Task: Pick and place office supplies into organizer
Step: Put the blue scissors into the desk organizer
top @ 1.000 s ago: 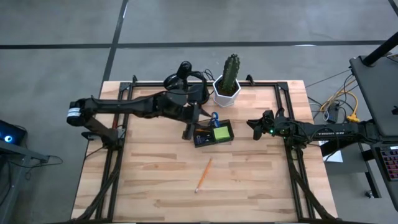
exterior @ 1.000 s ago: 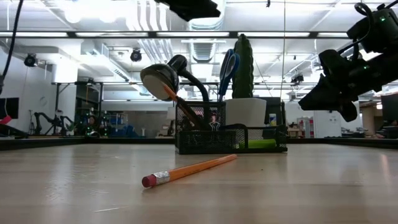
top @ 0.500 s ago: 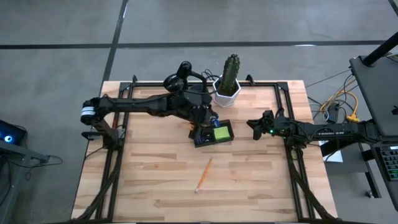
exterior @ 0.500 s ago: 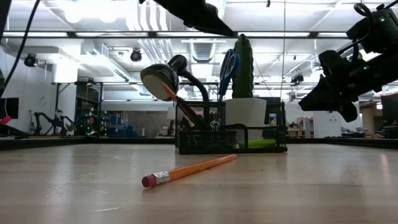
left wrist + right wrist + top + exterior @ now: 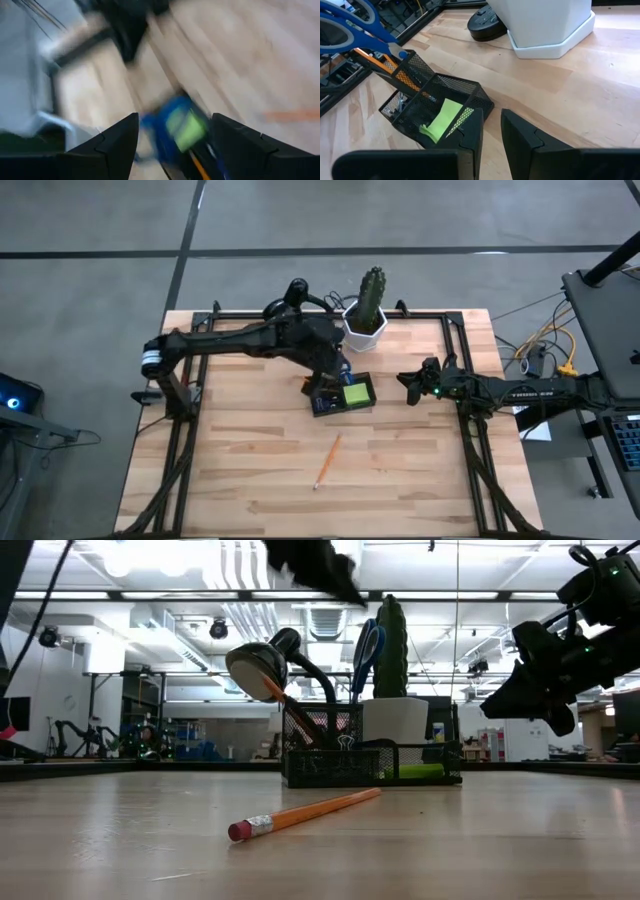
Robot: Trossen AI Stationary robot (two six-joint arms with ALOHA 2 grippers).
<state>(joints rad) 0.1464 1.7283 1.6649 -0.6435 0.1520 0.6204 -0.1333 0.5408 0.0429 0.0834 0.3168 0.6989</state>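
The left gripper (image 5: 322, 372) is held above the back end of the organizer (image 5: 341, 395), its two dark fingers (image 5: 117, 145) spread wide with nothing between them; in its own wrist view the blur below them shows a blue shape and a lime-green patch. The left arm is stretched from the table's left edge across to that spot, passing in front of the black desk lamp (image 5: 290, 300).

The right gripper (image 5: 410, 385) is held in the air just to the right of the organizer, well clear of it, with its fingers (image 5: 522, 145) drawn close together, a narrow gap left between them, and nothing pinched.

The organizer, a black mesh tray, is set near the middle of the wooden table (image 5: 250, 480), just in front of the white hexagonal pot (image 5: 365, 326) of the cactus (image 5: 372, 288). Blue-handled scissors (image 5: 350, 30) and an orange pencil (image 5: 390, 70) are stood in its taller mesh cup, the pencil leaning. A lime-green sticky pad (image 5: 442, 117) is laid in the low compartment on the side towards the right gripper. Small metal clips (image 5: 400, 102) are seen in a neighbouring compartment.

A second orange pencil (image 5: 327, 461), with a pink eraser end (image 5: 239, 830), is lying loose on the table, well apart from the organizer, on the side away from the cactus.
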